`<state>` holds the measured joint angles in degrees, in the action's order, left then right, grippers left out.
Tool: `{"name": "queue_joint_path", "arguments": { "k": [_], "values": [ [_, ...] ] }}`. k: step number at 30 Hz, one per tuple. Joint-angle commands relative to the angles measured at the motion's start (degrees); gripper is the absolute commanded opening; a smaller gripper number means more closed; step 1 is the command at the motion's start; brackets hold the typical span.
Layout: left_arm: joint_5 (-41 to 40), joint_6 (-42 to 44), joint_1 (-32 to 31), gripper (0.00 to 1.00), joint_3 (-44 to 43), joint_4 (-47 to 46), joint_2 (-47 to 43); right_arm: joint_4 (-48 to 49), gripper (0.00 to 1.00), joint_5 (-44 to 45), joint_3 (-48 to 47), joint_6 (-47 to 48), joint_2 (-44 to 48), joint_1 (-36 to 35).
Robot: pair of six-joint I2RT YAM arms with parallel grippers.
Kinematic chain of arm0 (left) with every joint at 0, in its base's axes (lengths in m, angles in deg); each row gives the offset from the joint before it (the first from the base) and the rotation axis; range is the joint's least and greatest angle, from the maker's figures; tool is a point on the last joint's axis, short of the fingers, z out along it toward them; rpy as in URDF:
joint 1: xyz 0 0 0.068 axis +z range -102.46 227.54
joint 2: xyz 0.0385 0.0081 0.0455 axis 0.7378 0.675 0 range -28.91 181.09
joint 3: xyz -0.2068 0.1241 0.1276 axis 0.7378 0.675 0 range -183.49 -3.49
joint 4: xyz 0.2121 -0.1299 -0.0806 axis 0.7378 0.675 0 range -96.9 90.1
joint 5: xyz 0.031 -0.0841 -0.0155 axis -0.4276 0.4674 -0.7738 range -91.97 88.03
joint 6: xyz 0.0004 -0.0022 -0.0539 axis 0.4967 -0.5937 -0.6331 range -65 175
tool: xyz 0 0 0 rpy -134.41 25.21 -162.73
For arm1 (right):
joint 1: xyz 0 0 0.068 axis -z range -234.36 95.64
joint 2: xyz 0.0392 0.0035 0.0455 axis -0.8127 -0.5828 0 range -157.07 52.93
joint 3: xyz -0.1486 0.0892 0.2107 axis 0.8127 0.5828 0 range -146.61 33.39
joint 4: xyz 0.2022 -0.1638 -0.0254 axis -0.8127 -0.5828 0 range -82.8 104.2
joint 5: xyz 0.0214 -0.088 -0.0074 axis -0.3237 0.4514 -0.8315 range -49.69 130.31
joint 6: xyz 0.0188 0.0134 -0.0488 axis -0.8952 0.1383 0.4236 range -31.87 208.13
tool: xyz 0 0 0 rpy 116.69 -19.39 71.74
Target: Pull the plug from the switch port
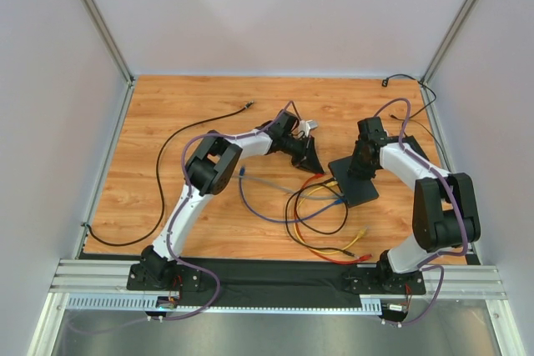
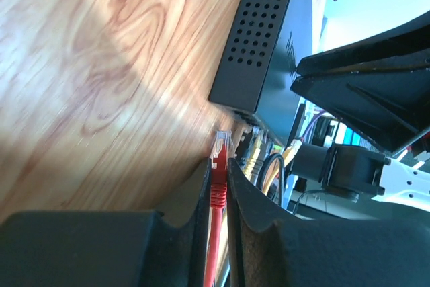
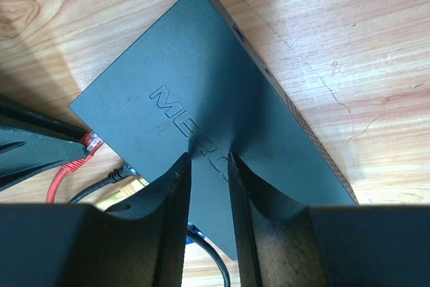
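The flat black switch box (image 1: pixel 357 181) lies right of centre; it also shows in the left wrist view (image 2: pixel 265 38) and the right wrist view (image 3: pixel 201 65). My left gripper (image 1: pixel 315 164) (image 2: pixel 220 166) is shut on the red cable's plug (image 2: pixel 220 147), whose clear tip shows just short of the box's port edge. In the right wrist view the red plug (image 3: pixel 91 143) sits right at the box's corner. My right gripper (image 1: pixel 360 168) (image 3: pixel 209 159) is slightly open, and its tips rest on the box's top with nothing between them.
Yellow (image 3: pixel 127 186) and black (image 3: pixel 111 178) plugs sit in the box's port edge next to the red one. Blue (image 1: pixel 259 206), yellow (image 1: pixel 334 248) and black (image 1: pixel 163 172) cables loop over the wooden table. A small black plug (image 1: pixel 388 82) lies at the back right.
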<state>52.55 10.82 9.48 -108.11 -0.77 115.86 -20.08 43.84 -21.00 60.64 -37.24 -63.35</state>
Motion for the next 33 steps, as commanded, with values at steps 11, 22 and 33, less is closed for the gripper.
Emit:
{"name": "queue_joint_path", "arguments": {
  "k": [11, 22, 33],
  "values": [
    [-7.85, 5.86, 3.34, 0.0, 8.89, 2.66, -8.79, -2.72, 0.31, 5.26, 1.74, 0.86, -3.35, 0.38],
    [-17.69, 10.7, 9.75, 0.0, 23.75, 1.61, -24.53, -2.28, 0.31, 4.73, 1.66, 0.94, -3.79, 0.29],
    [-26.21, 11.83, 11.43, 0.0, 32.63, -9.56, -39.11, -2.37, 0.31, 4.38, 1.74, 0.94, -3.52, 0.29]
  ]
}}
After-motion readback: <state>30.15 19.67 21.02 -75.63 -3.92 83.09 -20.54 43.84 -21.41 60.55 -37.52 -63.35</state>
